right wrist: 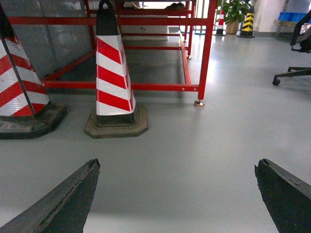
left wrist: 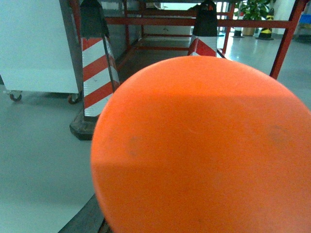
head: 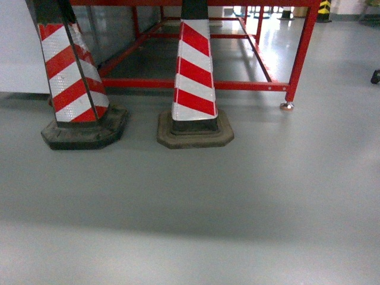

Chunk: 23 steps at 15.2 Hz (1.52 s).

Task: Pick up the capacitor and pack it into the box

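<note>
A big round orange thing, which I take for the capacitor (left wrist: pixel 201 145), fills most of the left wrist view, close to the camera. It hides my left gripper's jaws. Only a dark sliver of one finger (left wrist: pixel 85 217) shows against its lower left edge, so the gripper seems shut on it. My right gripper (right wrist: pixel 177 165) hangs open over bare grey floor, its two dark fingertips wide apart with nothing between them. The box is out of view. Neither gripper shows in the head view.
Two red-and-white striped cones (head: pixel 193 71) (head: pixel 71 77) stand on dark bases on the grey floor ahead. Behind them is a red metal table frame (head: pixel 300 53). A white wheeled cabinet (left wrist: pixel 34 48) is at left, an office chair base (right wrist: pixel 291 73) at right.
</note>
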Motion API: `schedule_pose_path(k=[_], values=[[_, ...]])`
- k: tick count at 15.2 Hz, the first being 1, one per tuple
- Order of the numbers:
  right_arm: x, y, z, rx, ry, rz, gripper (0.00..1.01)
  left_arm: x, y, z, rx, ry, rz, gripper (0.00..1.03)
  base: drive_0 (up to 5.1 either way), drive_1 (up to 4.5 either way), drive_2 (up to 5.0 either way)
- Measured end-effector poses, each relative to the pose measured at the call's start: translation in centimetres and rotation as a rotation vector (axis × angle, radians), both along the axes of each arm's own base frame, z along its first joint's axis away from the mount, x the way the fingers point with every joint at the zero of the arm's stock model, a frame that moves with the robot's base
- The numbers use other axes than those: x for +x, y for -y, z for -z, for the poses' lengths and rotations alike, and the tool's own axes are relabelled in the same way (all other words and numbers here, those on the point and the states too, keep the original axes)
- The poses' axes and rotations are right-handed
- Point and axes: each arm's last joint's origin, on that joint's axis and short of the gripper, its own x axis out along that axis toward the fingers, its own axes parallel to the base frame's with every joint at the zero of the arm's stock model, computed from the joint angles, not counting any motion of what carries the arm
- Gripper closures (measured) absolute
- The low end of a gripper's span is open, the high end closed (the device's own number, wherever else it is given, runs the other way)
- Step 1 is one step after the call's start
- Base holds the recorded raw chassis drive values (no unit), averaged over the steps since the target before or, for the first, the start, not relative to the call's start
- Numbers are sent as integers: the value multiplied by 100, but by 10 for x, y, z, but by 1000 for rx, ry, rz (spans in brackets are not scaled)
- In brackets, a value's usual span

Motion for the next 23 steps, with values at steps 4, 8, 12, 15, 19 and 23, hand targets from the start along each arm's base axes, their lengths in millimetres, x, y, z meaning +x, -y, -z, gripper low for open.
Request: schedule_pose_path(k=[4,8,12,15,19,23], values=[[0,0,0,0,-1,0,3,0,0,0,0,0,0,58,5,427,-417],[0,0,0,0,-2,2,3,0,0,0,0,-3,2,58,3,425,-418],[0,0,0,0,-5,2,3,0,0,0,0,-1,1,58,-3,418,-424],[0,0,0,0,-2,2,3,0,0,0,0,0,2,58,-3,418,-424],[0,0,0,0,0,2,3,0,0,0,0,-1,2,58,5,426,-417],[0,0,0,0,-1,2,3,0,0,0,0,0,0,58,5,426,-417]])
